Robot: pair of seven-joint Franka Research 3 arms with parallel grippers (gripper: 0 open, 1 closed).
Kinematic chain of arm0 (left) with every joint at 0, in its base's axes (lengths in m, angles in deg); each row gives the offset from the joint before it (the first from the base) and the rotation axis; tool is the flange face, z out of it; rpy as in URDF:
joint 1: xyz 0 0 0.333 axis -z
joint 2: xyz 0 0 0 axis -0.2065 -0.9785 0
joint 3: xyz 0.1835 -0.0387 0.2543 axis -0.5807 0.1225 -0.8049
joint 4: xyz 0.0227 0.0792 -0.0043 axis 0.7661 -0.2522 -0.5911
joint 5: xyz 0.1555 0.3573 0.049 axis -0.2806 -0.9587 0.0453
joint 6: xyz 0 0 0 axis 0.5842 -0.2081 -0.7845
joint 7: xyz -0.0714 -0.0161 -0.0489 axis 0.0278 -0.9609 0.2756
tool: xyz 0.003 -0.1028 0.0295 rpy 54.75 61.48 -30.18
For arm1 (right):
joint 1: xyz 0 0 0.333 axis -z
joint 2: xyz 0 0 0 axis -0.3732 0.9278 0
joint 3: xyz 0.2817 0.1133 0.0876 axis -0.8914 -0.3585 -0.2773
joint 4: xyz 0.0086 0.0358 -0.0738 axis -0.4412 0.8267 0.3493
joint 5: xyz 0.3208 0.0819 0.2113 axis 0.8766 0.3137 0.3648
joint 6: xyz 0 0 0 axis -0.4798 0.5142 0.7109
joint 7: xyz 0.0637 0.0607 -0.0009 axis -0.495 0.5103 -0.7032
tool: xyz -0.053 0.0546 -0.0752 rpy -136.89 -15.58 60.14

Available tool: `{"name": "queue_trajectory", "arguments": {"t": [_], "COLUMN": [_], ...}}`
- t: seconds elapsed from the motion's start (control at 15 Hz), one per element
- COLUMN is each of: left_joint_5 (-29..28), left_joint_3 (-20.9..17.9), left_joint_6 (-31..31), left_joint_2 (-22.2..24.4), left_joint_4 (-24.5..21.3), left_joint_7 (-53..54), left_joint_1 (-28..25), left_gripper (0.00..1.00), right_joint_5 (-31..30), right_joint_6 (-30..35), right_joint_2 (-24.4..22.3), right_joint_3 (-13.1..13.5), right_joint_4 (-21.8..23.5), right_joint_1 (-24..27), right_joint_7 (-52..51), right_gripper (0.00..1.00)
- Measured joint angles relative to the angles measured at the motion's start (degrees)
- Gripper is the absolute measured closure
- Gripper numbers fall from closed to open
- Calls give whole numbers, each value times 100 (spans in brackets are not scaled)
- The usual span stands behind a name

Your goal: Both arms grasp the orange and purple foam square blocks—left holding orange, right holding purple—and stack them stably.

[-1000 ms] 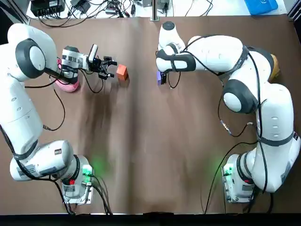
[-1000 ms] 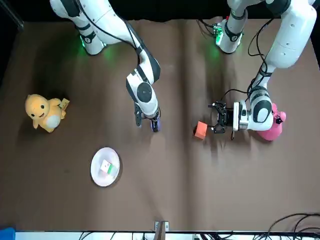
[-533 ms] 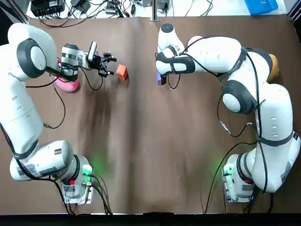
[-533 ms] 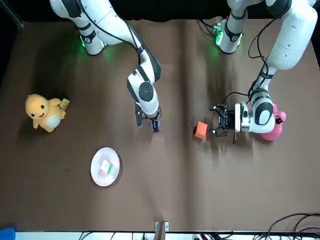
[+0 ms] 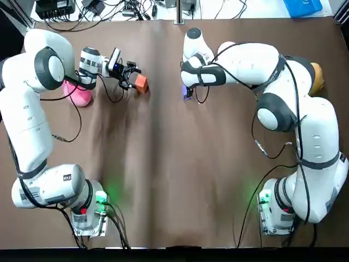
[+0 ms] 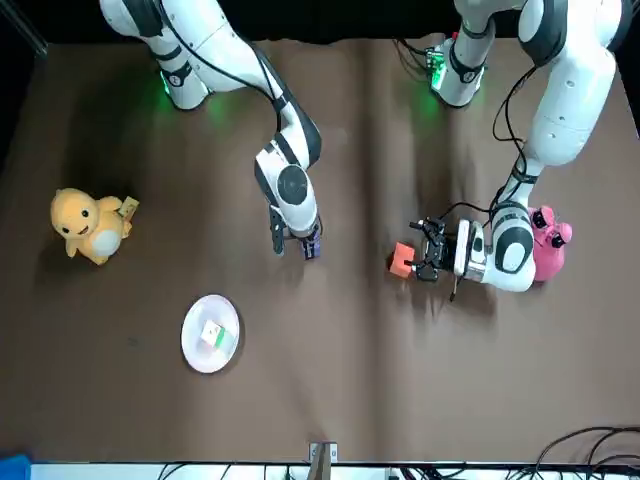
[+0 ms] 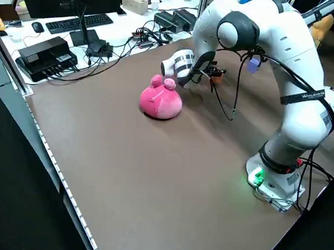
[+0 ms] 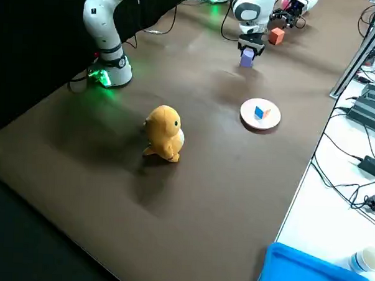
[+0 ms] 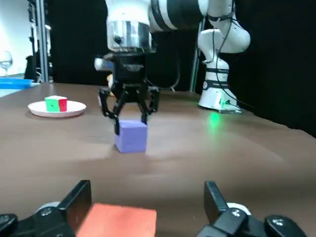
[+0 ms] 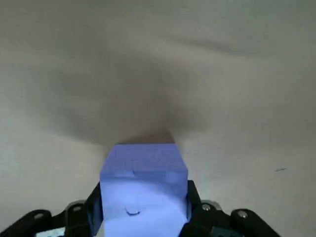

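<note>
A pink soft toy (image 5: 78,94) sits on the brown table (image 5: 163,164), near the left edge. Just to its right, the left gripper (image 5: 132,78) lies low and points sideways toward the middle of the table. Its fingers are spread wide. The orange block (image 5: 142,83) sits on the table between the tips, closer to one finger, and it is not pinched.

Next comes a stretch of bare table. About halfway along, toward the far edge, the purple block (image 9: 131,136) stands on the table. The right gripper (image 10: 141,195) points straight down on it, and its fingers press on two sides of the block.

Farther right, a white plate (image 6: 195,350) with a little cube (image 6: 211,335) on it lies nearer the far edge. A yellow soft toy (image 6: 88,226) sits by the right edge.
</note>
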Motion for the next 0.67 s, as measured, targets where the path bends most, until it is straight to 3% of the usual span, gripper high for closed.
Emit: {"name": "queue_trajectory", "arguments": {"t": [0.07, 0.13, 0.67], "left_joint_5": [-93, -214, -266], "left_joint_3": [-3, -8, -10], "left_joint_6": [-16, -30, -123], "left_joint_2": [-72, -200, -461], "left_joint_4": [60, 139, 401], "left_joint_7": [1, 5, 23], "left_joint_1": [-6, -15, -19], "left_gripper": [0, 0, 0], "right_joint_5": [0, 11, 425], "right_joint_6": [0, -2, 163], "right_joint_2": [0, 0, -7], "right_joint_3": [15, 42, 45], "right_joint_4": [-12, -71, -449], "right_joint_1": [4, 36, 65], "right_joint_7": [0, 3, 19], "right_gripper": [32, 42, 46]}}
